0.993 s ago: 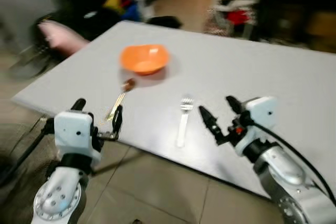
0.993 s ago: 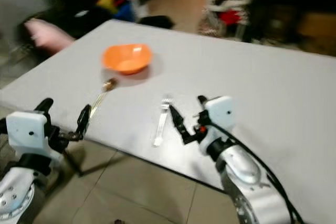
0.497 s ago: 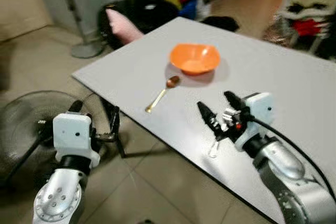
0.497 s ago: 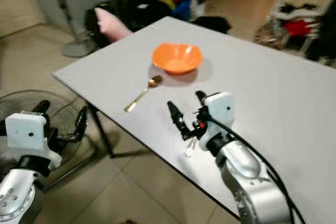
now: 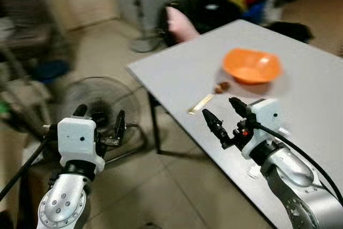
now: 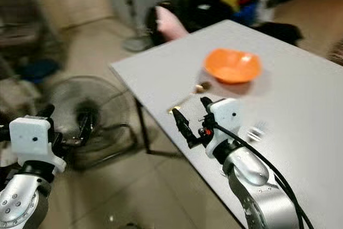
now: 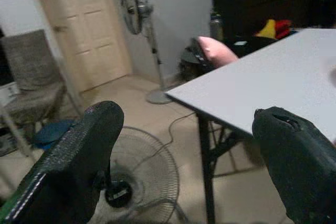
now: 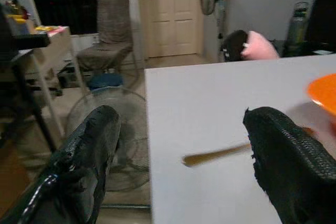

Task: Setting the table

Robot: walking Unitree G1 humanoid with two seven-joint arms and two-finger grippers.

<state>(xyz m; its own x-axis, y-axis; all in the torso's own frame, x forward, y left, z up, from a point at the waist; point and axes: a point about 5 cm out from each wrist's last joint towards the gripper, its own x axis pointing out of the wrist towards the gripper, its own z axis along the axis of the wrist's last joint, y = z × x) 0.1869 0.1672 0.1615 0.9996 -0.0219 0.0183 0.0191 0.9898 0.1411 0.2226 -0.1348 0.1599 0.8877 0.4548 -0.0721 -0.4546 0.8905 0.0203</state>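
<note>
Since the frames half a second and a second before, the whole scene had slid rightward across the head views, so the camera had turned left; the bowl, spoon and fork kept their places on the table, and both grippers sat at the same spots in the picture.

From the left eye, the right gripper [image 5: 218, 116] hovered over the near edge of the grey table [image 5: 182, 71], fingers spread wide and holding nothing. The gold spoon [image 5: 206, 99] lay just beyond its fingertips, not touching them, with the orange bowl [image 5: 252, 66] farther along the same line. A white fork [image 5: 254, 171] showed partly under the right forearm. The left gripper [image 5: 101, 123] stood off the table over the tiled floor, also wide and empty, with a floor fan [image 5: 102, 111] behind it.

From the right eye, the layout was the same: spoon [image 6: 187, 99] just ahead of the right gripper [image 6: 188, 115], bowl [image 6: 232, 66] beyond.

The left wrist view showed two fingers [image 7: 73, 166] far apart, nothing between them, the table corner [image 7: 247, 95] ahead and the fan [image 7: 134, 174] below.

The right wrist view showed its fingers [image 8: 86, 161] equally wide, with the blurred spoon [image 8: 218, 154] lying on the table between and beyond them, and the bowl's rim [image 8: 323, 94] at the edge.
</note>
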